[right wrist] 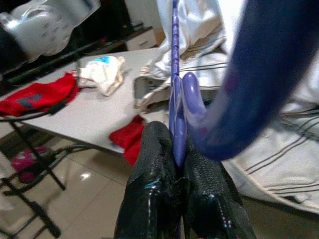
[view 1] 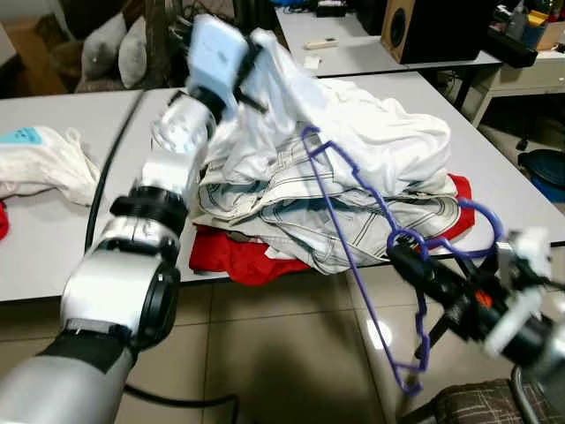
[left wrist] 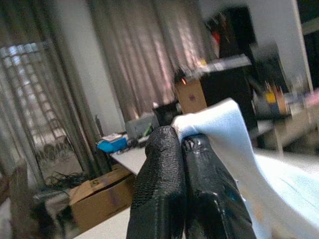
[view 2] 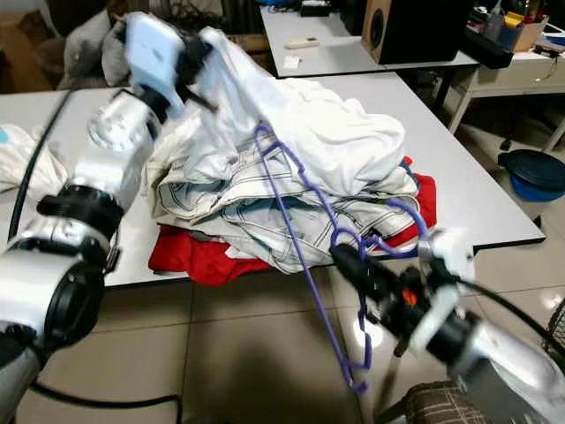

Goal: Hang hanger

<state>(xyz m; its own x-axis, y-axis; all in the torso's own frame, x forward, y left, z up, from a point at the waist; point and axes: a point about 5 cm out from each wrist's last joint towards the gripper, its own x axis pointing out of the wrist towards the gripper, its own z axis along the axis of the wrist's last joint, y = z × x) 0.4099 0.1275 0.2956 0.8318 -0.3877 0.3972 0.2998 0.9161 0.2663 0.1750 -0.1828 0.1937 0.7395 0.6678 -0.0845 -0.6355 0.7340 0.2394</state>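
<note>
— Where is the purple hanger (view 1: 353,256) held?

— It is clamped near its hook by the closed right gripper (view 1: 408,258), off the worktop's (view 1: 53,247) front edge, its upper end laid against the clothes pile (view 1: 327,194).

— And the white shirt (view 1: 300,97)?

— A fold is pinched and lifted above the pile by the closed left gripper (left wrist: 182,149).

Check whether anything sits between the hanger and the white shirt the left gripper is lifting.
Nothing visible does. The hanger, pinched in the right gripper, already lies against the clothes pile just below the white shirt held up by the left gripper.
</note>
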